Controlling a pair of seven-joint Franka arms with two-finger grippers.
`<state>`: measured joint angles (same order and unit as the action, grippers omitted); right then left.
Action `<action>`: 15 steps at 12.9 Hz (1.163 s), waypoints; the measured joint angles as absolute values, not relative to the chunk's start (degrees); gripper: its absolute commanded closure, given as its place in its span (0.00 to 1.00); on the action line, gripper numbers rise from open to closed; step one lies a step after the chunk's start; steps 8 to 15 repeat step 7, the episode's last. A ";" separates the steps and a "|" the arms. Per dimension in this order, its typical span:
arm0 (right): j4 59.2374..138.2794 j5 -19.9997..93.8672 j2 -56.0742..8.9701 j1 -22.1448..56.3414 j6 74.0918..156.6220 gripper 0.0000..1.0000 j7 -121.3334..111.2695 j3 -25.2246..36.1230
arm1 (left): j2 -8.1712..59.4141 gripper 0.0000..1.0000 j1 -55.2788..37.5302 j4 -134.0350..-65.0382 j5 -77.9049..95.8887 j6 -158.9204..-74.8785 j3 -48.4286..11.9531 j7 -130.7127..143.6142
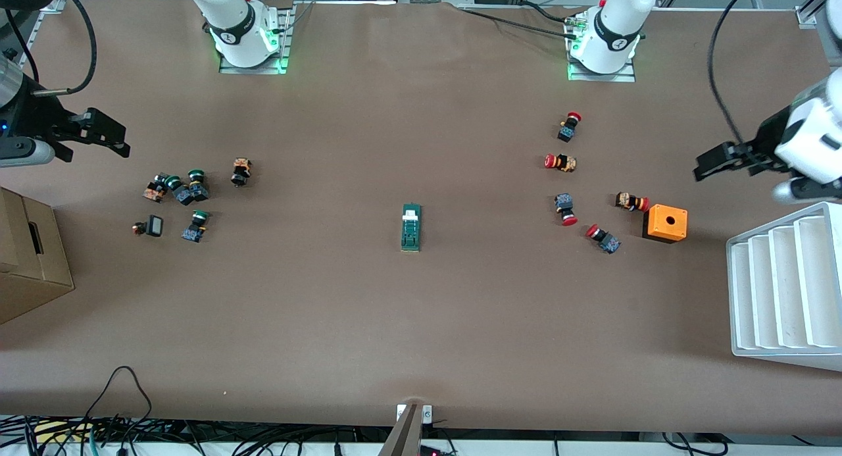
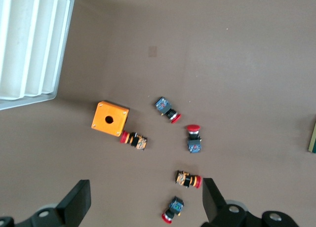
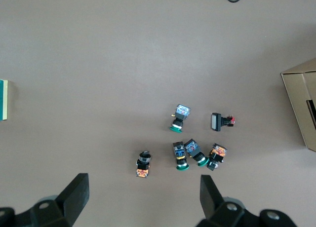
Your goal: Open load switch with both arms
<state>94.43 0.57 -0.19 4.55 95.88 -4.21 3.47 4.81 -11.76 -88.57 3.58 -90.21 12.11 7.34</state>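
The load switch (image 1: pixel 411 227), a narrow dark-green block with a white tab at the end toward the robots' bases, lies flat in the middle of the table. Only its edge shows in the left wrist view (image 2: pixel 313 138) and in the right wrist view (image 3: pixel 3 99). My left gripper (image 1: pixel 714 161) (image 2: pixel 145 200) hangs open and empty over the left arm's end of the table, above the red-capped buttons. My right gripper (image 1: pixel 118 139) (image 3: pixel 143 193) hangs open and empty over the right arm's end, near the green-capped buttons. Both are well away from the switch.
Several red-capped push buttons (image 1: pixel 569 126) and an orange box with a hole (image 1: pixel 666 223) lie toward the left arm's end, beside a white ribbed tray (image 1: pixel 783 291). Several green-capped buttons (image 1: pixel 184 189) and a cardboard box (image 1: pixel 26 258) sit toward the right arm's end.
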 measured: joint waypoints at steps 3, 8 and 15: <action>94.43 0.57 -0.19 4.55 95.87 0.01 -4.23 3.47 | 2.84 0.01 -11.57 -88.90 3.58 -89.17 12.31 6.57; 94.42 0.57 -0.19 4.55 95.86 0.01 -4.25 3.47 | 2.67 0.01 -3.87 -89.08 3.58 -89.15 6.37 4.08; 94.42 0.57 -0.19 4.55 95.86 0.01 -4.25 3.47 | 2.67 0.01 -3.87 -89.08 3.58 -89.15 6.37 4.08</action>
